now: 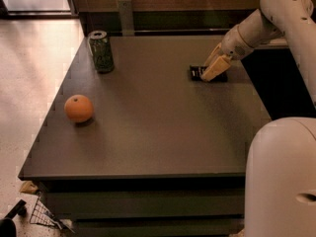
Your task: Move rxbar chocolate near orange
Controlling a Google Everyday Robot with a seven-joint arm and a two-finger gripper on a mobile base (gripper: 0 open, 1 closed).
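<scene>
The rxbar chocolate [197, 72] is a flat black wrapper lying on the dark table [163, 132] at the far right. My gripper [215, 67] is down on the bar's right part and hides it. The orange [79, 108] sits at the left of the table, far from the bar and the gripper.
A green drink can [100, 51] stands at the far left corner of the table. A clear upright holder [126, 15] stands behind the table's far edge. My white robot body [281, 181] fills the lower right. The floor lies to the left.
</scene>
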